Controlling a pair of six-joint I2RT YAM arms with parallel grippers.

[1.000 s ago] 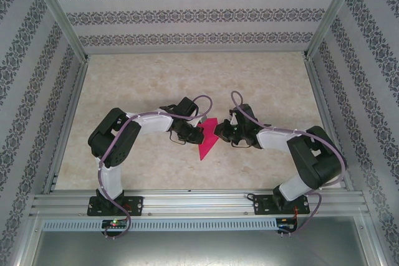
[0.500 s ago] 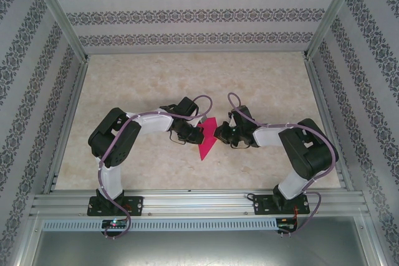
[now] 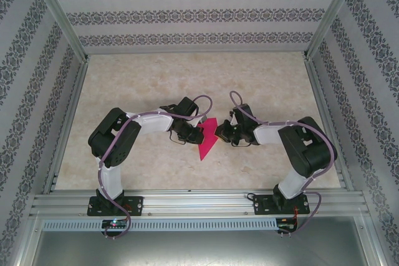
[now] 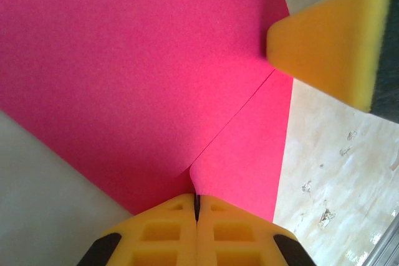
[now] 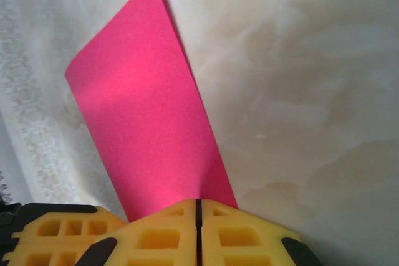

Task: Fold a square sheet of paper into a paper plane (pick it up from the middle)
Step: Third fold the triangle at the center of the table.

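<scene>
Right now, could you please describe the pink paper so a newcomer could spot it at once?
On the marbled beige table, look near its centre. The magenta paper, gripped by the left claw and pressed by the right claw, tapers to a point toward the near edge. Its vivid pink stands out from everything around it.

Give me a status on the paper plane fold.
Done: the pink paper is folded into a broad pointed shape, a fold line showing in the left wrist view. In hand: the left gripper is shut on it, while the closed right gripper only presses on it. Left: narrowing it into a slim dart, so more folds seem needed.
</scene>
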